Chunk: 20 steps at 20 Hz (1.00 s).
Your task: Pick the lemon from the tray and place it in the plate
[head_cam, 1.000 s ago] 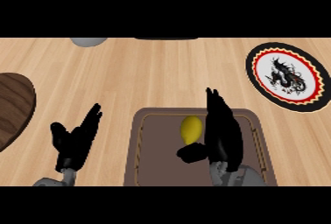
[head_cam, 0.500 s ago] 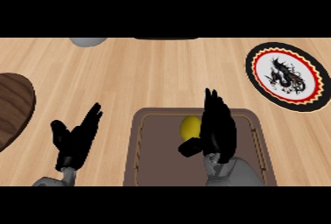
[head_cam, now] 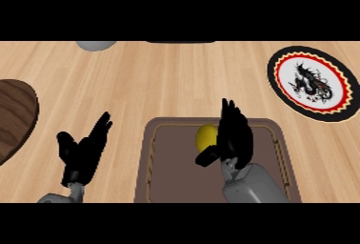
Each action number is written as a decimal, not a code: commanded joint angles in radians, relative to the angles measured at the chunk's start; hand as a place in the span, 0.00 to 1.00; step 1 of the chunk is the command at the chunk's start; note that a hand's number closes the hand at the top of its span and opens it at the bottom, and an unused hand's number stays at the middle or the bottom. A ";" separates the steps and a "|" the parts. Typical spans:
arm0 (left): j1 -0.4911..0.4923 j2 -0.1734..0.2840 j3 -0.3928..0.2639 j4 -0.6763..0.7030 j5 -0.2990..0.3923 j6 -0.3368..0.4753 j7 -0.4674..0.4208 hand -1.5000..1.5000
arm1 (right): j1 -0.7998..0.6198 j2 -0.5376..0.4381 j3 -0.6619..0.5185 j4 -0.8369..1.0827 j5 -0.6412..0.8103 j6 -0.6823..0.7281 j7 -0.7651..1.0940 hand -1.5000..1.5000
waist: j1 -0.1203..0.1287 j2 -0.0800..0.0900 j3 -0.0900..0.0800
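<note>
A yellow lemon (head_cam: 206, 135) lies in the brown tray (head_cam: 167, 167) at the lower middle. My right hand (head_cam: 232, 138) is over the tray, right beside the lemon and partly covering its right side; its fingers are straight and its thumb reaches under the lemon's lower edge. The plate (head_cam: 313, 83), white with a black dragon and a red and black rim, sits at the upper right, well apart from the hand. My left hand (head_cam: 83, 152) rests open at the lower left, fingers up, beside the tray.
A dark wooden board (head_cam: 14, 119) shows at the left edge. A grey round object (head_cam: 96, 45) sits at the top left and a dark object (head_cam: 181, 42) at the top middle. Bare wooden counter lies between tray and plate.
My right hand has slid left and closer to the lemon, now covering more of it. The left hand and the lemon have stayed put.
</note>
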 commanded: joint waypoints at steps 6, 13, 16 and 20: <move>0.065 -0.034 -0.007 0.008 -0.028 -0.020 -0.009 0.50 | -0.060 0.007 0.043 0.167 0.010 0.003 0.024 1.00 | 0.003 0.005 -0.006; -0.002 -0.028 0.029 0.028 -0.023 -0.047 0.052 0.50 | -0.215 0.007 -0.005 0.294 0.029 -0.067 0.081 1.00 | 0.020 0.010 -0.006; 0.017 -0.052 -0.016 0.023 -0.038 -0.063 0.012 0.50 | -0.357 0.007 -0.177 0.404 0.060 -0.078 0.143 1.00 | 0.063 0.027 -0.007; -0.022 -0.069 -0.016 0.014 -0.042 -0.045 0.032 0.50 | -0.492 -0.007 -0.287 0.515 0.162 -0.168 0.166 1.00 | 0.085 0.040 -0.007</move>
